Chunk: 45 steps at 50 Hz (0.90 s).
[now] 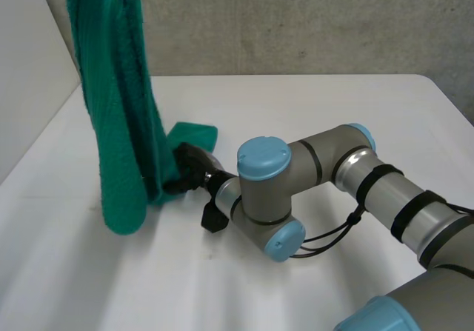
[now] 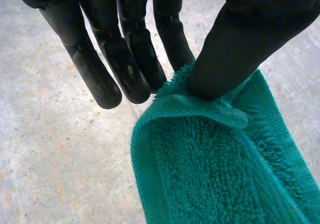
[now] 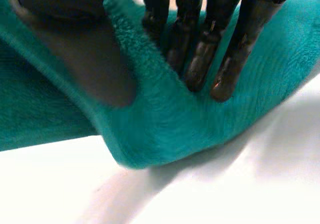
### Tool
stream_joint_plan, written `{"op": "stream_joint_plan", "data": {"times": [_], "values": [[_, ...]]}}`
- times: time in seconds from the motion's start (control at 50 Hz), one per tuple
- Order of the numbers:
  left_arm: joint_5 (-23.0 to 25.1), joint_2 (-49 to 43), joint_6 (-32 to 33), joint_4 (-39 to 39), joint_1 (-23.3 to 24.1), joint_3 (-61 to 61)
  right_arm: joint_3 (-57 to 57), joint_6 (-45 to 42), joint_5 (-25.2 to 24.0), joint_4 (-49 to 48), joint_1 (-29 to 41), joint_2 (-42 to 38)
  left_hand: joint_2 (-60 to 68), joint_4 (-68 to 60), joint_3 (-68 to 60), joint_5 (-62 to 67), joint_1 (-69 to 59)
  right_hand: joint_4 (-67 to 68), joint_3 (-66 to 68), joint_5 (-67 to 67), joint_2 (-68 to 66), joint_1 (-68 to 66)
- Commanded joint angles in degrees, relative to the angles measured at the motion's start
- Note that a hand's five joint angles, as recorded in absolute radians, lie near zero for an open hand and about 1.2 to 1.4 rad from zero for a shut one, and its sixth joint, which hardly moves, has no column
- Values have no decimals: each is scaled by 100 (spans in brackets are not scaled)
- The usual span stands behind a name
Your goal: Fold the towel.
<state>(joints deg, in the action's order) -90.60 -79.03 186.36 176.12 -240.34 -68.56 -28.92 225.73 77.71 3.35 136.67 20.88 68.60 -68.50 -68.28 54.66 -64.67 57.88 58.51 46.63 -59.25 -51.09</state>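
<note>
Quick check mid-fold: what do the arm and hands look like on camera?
Right arm: grey tubular segments, round light-blue joint caps, black bands round the forearm. Right hand: black, slim segmented fingers, broad thumb. Left hand: the same black, smooth rounded fingertips, thicker thumb.

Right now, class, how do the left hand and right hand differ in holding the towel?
The left hand pinches the towel high up; the right hand touches it low, by the table. The left hand's other fingers are free; the right hand's touch cloth. Only the left hand holds it.
</note>
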Motion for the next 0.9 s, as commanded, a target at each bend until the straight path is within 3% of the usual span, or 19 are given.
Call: {"op": "stream_joint_plan", "data": {"times": [0.02,0.1,0.14,0.32,0.52,0.62,0.7,0.86,0.9], "values": [[-37,-34,6,107,-40,10,53,-292,297,324,-96,214,1140,-1150,-1172,1534,-1533,2212,2149,2337,-2075,-2891],[-37,-34,15,142,-145,-43,-96,-1002,727,710,-412,732,1140,-1150,-1172,1534,-1533,2212,2149,2337,-2075,-2891],[-37,-34,24,142,-372,-113,-394,-2193,947,904,-973,1328,1140,-1150,-1172,1534,-1533,2212,2149,2337,-2075,-2891],[68,-191,41,169,-1690,-877,-931,-5854,307,1703,-1793,3132,1140,-1150,-1172,1534,-1533,2212,2149,2337,-2075,-2891],[288,-1509,50,256,-1736,-1765,-1439,-8560,183,3838,-2065,3722,1140,-1150,-1172,1534,-1533,2212,2149,2337,-2075,-2891],[297,-2562,15,257,-1403,-1836,-1862,-9011,175,3779,-2066,3582,1140,-1150,-1172,1534,-1533,2212,2149,2337,-2075,-2891],[280,-3126,6,353,-1174,-1714,-1846,-9029,201,3551,-2083,2932,1140,-1150,-1172,1534,-1533,2212,2149,2337,-2075,-2891],[244,-3690,32,863,-1121,-1538,-1494,-8907,219,3129,-2224,2008,1140,-1150,-1172,1534,-1533,2152,2088,2276,-2014,-2831],[218,-3743,24,924,-1121,-1494,-1467,-8749,227,2962,-2233,1973,1140,-1150,-1172,1534,-1533,561,498,686,-424,-1240]]}}
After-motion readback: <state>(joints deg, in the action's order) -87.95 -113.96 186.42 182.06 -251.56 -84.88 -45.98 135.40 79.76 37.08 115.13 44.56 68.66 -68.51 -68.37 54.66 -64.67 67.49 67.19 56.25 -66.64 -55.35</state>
